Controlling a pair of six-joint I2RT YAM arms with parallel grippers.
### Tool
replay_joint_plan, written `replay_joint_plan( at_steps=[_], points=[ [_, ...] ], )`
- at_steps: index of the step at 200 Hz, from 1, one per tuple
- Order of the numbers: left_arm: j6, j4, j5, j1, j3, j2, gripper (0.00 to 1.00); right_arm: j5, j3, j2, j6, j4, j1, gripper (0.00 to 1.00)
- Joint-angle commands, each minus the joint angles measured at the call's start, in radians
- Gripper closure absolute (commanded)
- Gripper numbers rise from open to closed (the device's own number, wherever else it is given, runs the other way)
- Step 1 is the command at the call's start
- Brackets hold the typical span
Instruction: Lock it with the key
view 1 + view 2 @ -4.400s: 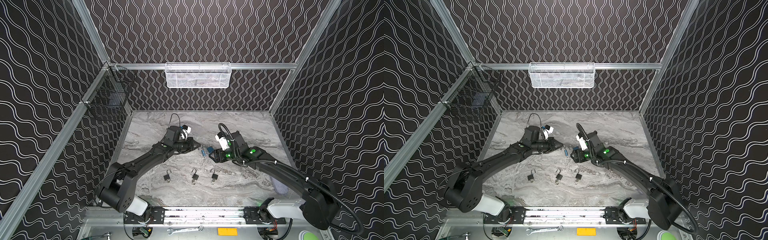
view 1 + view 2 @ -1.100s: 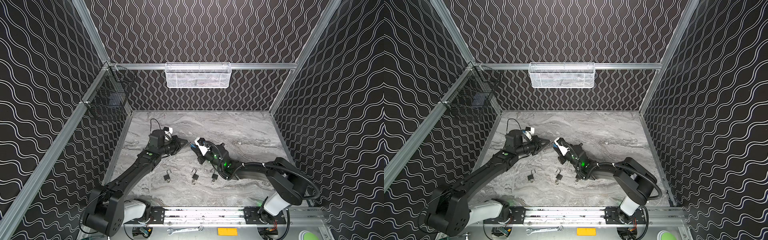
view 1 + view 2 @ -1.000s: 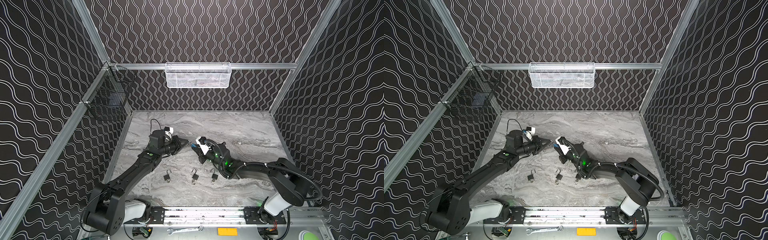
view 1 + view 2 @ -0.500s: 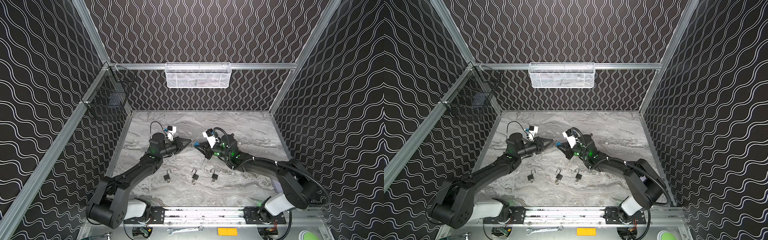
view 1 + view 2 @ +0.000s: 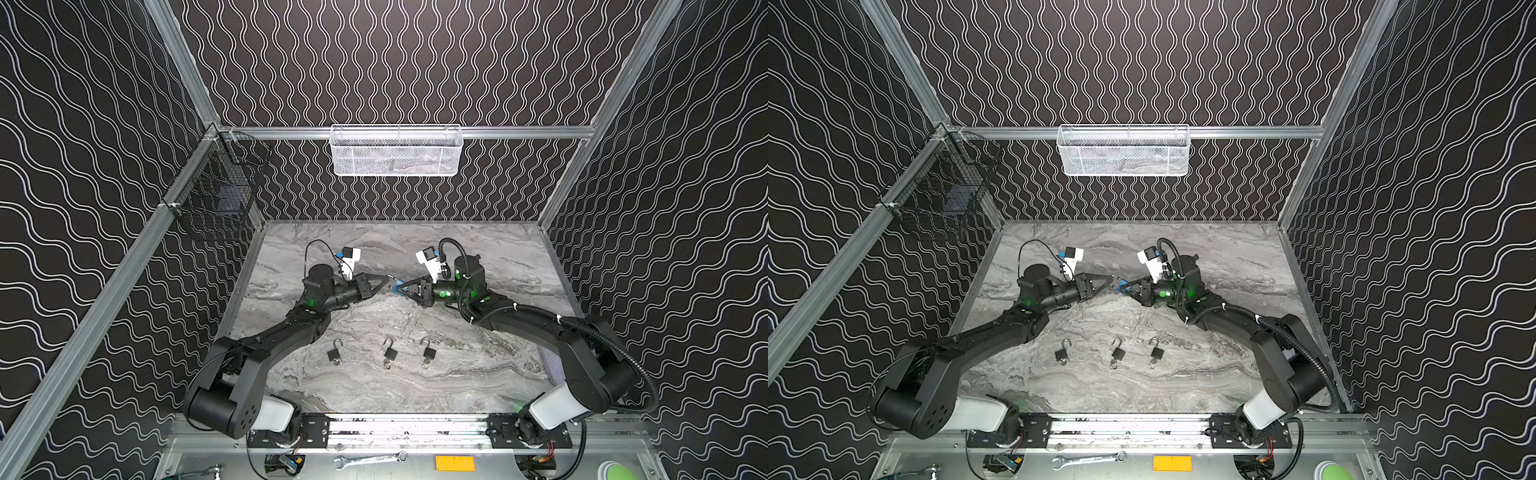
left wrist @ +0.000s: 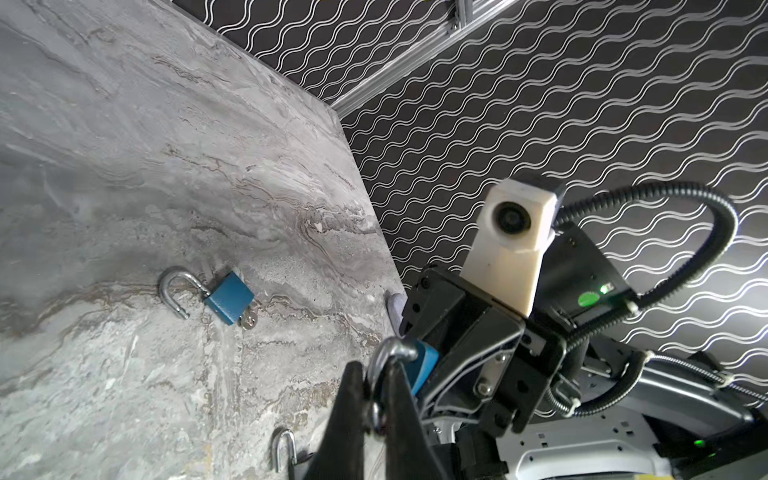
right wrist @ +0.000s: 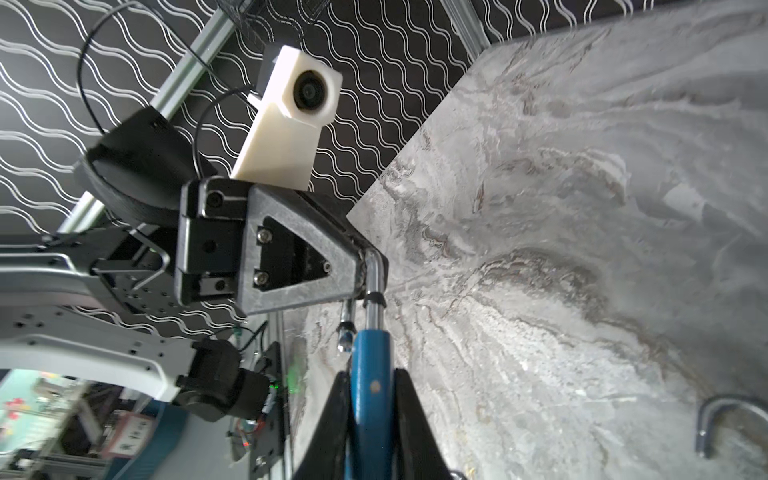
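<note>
In both top views the two arms meet in the air over the far middle of the table [image 5: 457,386], with a little blue lock [image 5: 397,286] held between them. The left gripper [image 5: 385,284] is pinched tight on its silver loop, and the right gripper [image 5: 402,287] is squeezed on its blue body. Three more locks [image 5: 1118,353] lie in a row on the near part of the table, loops open, with nobody touching them. In the left wrist view the left gripper [image 6: 374,370] nips the silver loop [image 6: 388,353], and another lock [image 6: 228,297] lies on the table with its key [image 6: 249,321] in it. In the right wrist view one end of the held loop [image 7: 345,332] hangs free outside the body, so I think this lock is not shut yet. I cannot see its key. No lock looks locked, so nearly all the work is left.
</note>
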Motion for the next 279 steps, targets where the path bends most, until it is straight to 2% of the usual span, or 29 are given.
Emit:
replay_joint_plan(
  at_steps=[1,42,68,131,189,236,279],
  points=[
    [0.060,-0.021,-0.085,-0.001,0.004,0.039,1.00,-0.130,0.022,0.001,0.110,0.106,-0.014,0.99],
    [-0.010,0.104,-0.061,-0.012,-0.001,0.109,1.00,-0.163,0.020,0.023,0.186,0.151,-0.036,1.00],
    [-0.013,0.107,-0.061,-0.030,0.015,0.133,1.00,-0.166,0.023,0.030,0.211,0.132,-0.043,1.00],
    [-0.031,0.124,-0.052,-0.063,0.042,0.171,1.00,-0.139,0.023,0.028,0.179,0.083,-0.044,1.00],
    [-0.026,0.120,-0.048,-0.076,0.046,0.173,1.00,-0.142,0.026,0.047,0.203,0.115,-0.046,1.00],
    [-0.015,0.104,-0.060,-0.075,0.030,0.158,1.00,-0.155,0.024,0.049,0.233,0.129,-0.066,1.00],
    [-0.006,0.095,-0.070,-0.076,0.027,0.142,1.00,-0.195,0.008,0.069,0.333,0.221,-0.086,1.00]
  ],
)
